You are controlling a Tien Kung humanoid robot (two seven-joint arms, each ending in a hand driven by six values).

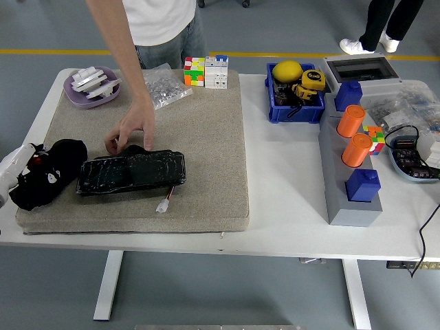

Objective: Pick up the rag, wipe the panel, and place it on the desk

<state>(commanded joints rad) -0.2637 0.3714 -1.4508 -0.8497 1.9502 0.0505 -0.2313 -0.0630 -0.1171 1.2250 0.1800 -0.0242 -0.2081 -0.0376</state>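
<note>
The panel (130, 172), a long black glossy slab with a white plug on a short wire, lies on the grey mat (206, 137). A dark lump pokes out behind its far edge. A person's hand (130, 133) reaches down from the top and touches that lump. My left hand (31, 180) rests at the mat's left end, its white shape against a black bundle (63, 156) that looks like the rag, a short gap from the panel's left end. My right hand is out of view.
At the mat's far edge stand a purple dish with white parts (92, 86), a bag of small parts (162, 85) and two cubes (205, 71). To the right are a blue bin (295, 96), a grey block with orange cylinders (350, 165) and clutter with cables.
</note>
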